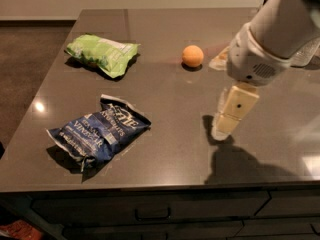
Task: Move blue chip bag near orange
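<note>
A robot's gripper [223,125] hangs over the right half of a dark table [170,99], pointing down and a little to the left, with its shadow just beneath it. The bag [100,131] it is meant to move lies untouched near the left front edge. Whether the gripper is open or closed cannot be told from this angle, but nothing is seen in it.

The blue bag lies flat and crumpled, its white lettering facing up, well apart from the gripper, with bare tabletop between them. The orange [192,56] sits farther back and right of centre, beyond the gripper and also well apart from the bag. A green bag [102,54] rests at the far left, beyond the blue one and roughly level with the orange.

By this picture the task looks to be at its very start. No grasp has been made, the bag is nowhere near the fruit, and every step is still to do: reach left to the bag, close on it, lift or drag it back and to the right, and set it down beside the orange.

The path between bag and orange appears open. The green bag stands off to the left of that line, so it seems unlikely to be disturbed. The foil will probably crumple under a grip.
</note>
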Motion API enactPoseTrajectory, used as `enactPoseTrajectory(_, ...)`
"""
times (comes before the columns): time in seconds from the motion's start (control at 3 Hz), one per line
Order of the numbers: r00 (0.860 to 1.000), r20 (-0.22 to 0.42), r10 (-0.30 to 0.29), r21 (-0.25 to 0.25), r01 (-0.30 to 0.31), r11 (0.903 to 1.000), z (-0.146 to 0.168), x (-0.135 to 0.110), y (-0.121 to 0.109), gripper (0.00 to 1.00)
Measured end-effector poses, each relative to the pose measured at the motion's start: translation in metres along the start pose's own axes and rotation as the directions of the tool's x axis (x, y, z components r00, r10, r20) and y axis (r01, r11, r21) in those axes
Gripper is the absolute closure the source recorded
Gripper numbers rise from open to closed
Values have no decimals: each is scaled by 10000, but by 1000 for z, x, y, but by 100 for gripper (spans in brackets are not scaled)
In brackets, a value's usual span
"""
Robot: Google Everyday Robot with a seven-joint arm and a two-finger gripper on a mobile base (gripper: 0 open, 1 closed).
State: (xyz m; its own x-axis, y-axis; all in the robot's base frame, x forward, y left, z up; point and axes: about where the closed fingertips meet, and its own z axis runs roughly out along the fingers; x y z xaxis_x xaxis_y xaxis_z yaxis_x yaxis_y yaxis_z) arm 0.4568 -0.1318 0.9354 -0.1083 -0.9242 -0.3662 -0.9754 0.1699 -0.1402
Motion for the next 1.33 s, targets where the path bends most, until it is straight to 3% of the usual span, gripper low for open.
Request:
enactPoseTrajectory(0.33, 9946, 917, -478, -639, 538, 9965, 31, -33, 6, 0)
enactPoseTrajectory(0.67, 9832, 1636, -808, -969, 975, 9905, 59, -67, 15, 0)
enactPoseTrajectory(1.33, 9658, 2450, -845, -1383, 1211, 9830, 116, -136, 24, 0)
